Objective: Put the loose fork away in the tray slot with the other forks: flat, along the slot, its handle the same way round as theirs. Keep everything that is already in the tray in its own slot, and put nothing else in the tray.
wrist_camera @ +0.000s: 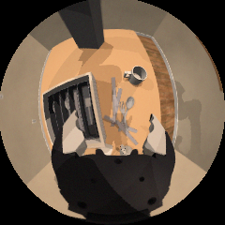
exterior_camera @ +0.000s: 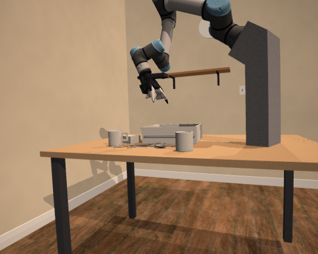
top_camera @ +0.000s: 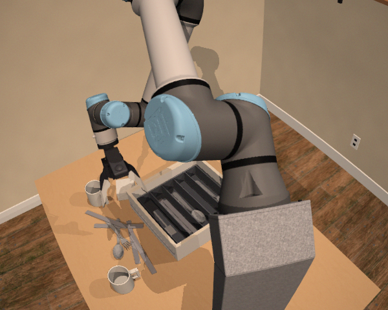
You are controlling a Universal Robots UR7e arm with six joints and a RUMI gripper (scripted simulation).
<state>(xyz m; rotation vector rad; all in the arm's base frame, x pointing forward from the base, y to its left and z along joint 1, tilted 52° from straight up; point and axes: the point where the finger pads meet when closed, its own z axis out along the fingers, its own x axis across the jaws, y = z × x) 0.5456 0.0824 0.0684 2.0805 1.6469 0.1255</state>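
Fork (top_camera: 122,241) lies grey among loose cutlery (top_camera: 134,240) on the table (top_camera: 74,213), at nine o'clock of the tray (top_camera: 154,233); the gripper (exterior_camera: 156,95) hangs high above, wide, holding nothing.

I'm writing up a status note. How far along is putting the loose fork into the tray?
Done: nothing yet. The loose grey metal fork lies in the cutlery pile on the tan wooden table, outside the cream wooden divided tray. In hand: the black two-jaw tool hangs open and empty, high above the table. Left: descend, grasp the fork, and lay it flat along the fork slot, its handle matching the others.
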